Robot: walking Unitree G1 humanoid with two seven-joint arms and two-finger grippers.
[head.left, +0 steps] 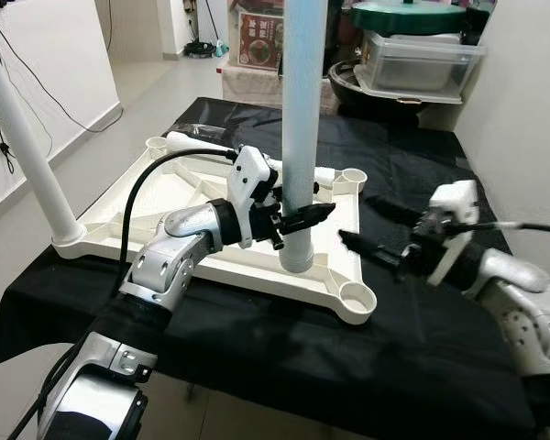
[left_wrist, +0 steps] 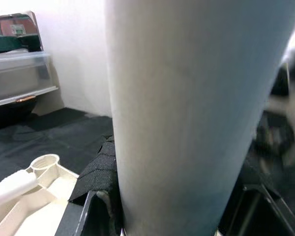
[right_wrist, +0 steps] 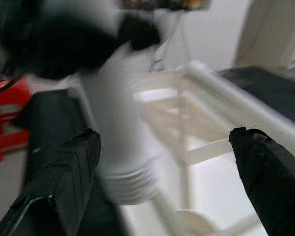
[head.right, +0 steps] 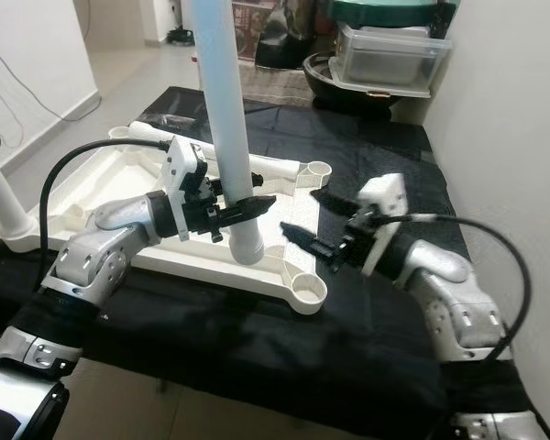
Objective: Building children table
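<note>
A pale table leg (left_wrist: 187, 108) stands upright, close to the lens, with the left hand (left_wrist: 172, 216) closed around its base. At eight o'clock lies a cream tabletop corner socket (left_wrist: 44, 162) on the black-clothed surface (left_wrist: 49, 137); a clear storage bin (left_wrist: 19, 73) sits at ten o'clock.
</note>
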